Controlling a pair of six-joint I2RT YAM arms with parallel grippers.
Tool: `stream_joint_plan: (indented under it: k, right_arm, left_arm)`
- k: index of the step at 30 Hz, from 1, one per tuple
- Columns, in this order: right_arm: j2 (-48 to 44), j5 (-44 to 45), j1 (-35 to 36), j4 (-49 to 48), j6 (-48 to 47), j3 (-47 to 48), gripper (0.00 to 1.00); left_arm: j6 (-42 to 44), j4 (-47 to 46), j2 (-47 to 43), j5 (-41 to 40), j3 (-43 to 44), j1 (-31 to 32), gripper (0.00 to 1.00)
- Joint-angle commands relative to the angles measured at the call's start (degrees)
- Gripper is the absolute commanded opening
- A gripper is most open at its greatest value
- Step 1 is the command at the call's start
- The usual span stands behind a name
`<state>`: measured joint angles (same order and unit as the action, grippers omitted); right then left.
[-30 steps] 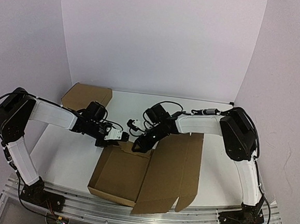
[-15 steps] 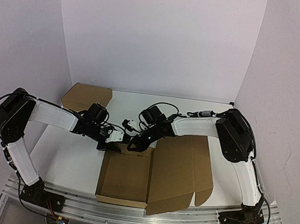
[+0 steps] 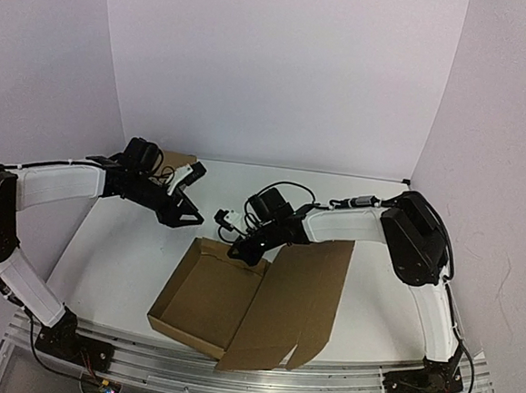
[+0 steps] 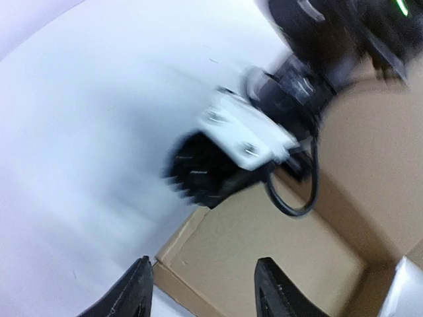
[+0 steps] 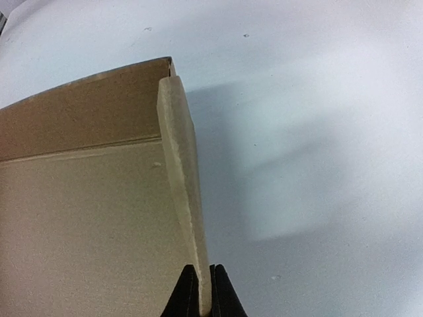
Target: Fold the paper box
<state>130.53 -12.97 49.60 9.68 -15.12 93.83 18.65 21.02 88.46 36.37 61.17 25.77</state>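
My left jaws hang partly open and empty above the white tabletop (image 3: pixel 121 258). The paper box (image 3: pixel 202 294) lies below them, to their right. My right jaws are pinched shut on the box's upright side flap (image 5: pixel 180 172), near its corner. I judge the sides are being stood up. Next the left jaws should drop to the box's back left corner, and then the lid panel (image 3: pixel 293 294), flat beside my right jaws, folds over. A pale backdrop (image 3: pixel 282 71) closes round.
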Motion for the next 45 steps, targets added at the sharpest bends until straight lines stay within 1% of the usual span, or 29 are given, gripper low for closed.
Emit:
stream_joint_plan:
  k: [1, 3, 4, 8, 12, 17, 19, 23, 26, 28, 31, 33, 34, 35, 36, 39, 40, 42, 45]
  right_arm:
    - [-0.86, 5.93, 0.4, 5.82, -2.97, -3.54, 0.05]
    - [-1.29, 5.59, 0.36, 5.95, -3.34, -4.21, 0.06]
    - [-1.56, 5.29, 0.43, 6.02, -3.35, -4.28, 0.06]
    - [-2.07, 5.6, 1.11, 6.38, -4.22, -4.08, 0.08]
    - [-1.71, 5.54, 1.61, 6.38, -4.13, -3.31, 0.09]
    - [0.08, 6.06, 2.38, 6.42, -4.25, -1.71, 0.13]
    - [0.87, 6.21, 2.83, 6.41, -4.36, -0.72, 0.14]
    - [2.73, 6.37, 3.61, 6.38, -3.72, 1.45, 0.15]
    - [3.87, 6.61, 4.33, 6.4, -3.22, 2.61, 0.16]
    - [4.23, 6.54, 4.62, 6.32, -2.84, 3.01, 0.17]
    - [4.7, 6.75, 4.99, 6.21, -2.22, 3.5, 0.26]
    - [5.03, 7.13, 5.02, 6.14, -1.44, 4.05, 0.3]
    - [5.16, 7.74, 5.04, 6.14, -1.31, 4.17, 0.3]
    - [5.35, 8.44, 5.03, 6.18, -1.18, 4.43, 0.29]
    - [5.66, 9.27, 5.04, 6.17, -1.09, 4.73, 0.24]
    - [6.26, 11.72, 5.01, 6.59, -0.77, 5.04, 0.07]
    - [6.52, 12.69, 5.0, 6.77, -0.64, 5.12, 0.0]
    - [6.99, 18.66, 5.25, 7.42, -1.07, 4.88, 0.0]
    - [6.4, 22.49, 5.42, 7.85, -3.43, 2.52, 0.0]
  left_arm:
    - [-24.06, 8.41, -0.84, -10.91, -1.02, -1.24, 0.39]
    - [-25.75, 8.39, 1.2, -12.08, -2.61, -2.01, 0.36]
    - [-26.16, 8.51, 3.06, -13.07, -2.8, -2.11, 0.33]
    - [-25.71, 8.99, 11.79, -13.4, -0.17, -2.13, 0.26]
    - [-24.42, 3.02, 14.93, -12.09, -0.4, -1.48, 0.23]
    - [-21.65, -0.5, 16.66, -11.93, 0.79, 3.29, 0.21]
    - [-21.05, -0.57, 17.13, -11.76, 2.26, 5.87, 0.19]
    - [-19.91, -0.51, 17.18, -12.47, 3.93, 10.71, 0.18]
    - [-21.08, -1.0, 17.25, -12.2, 3.96, 11.68, 0.18]
    - [-21.76, -1.89, 17.27, -10.5, 3.88, 11.67, 0.18]
    - [-23.12, -3.66, 17.48, -6.23, 3.52, 11.61, 0.18]
    - [-24.25, -4.03, 17.77, -6.07, 3.31, 11.59, 0.18]
    - [-24.26, -3.95, 17.85, -6.57, 3.14, 11.58, 0.17]
    - [-24.1, -3.83, 17.81, -7.21, 2.91, 11.57, 0.17]
    - [-23.93, -3.68, 17.79, -7.94, 2.68, 11.58, 0.17]
    - [-23.7, -3.48, 17.35, -7.48, 2.01, 11.58, 0.17]
    - [-23.77, -3.49, 17.13, -7.06, 1.82, 11.58, 0.17]
    - [-24.85, -3.79, 16.8, -6.04, 1.7, 11.58, 0.17]
    - [-25.74, -3.41, 16.36, -4.61, 1.97, 11.46, 0.17]
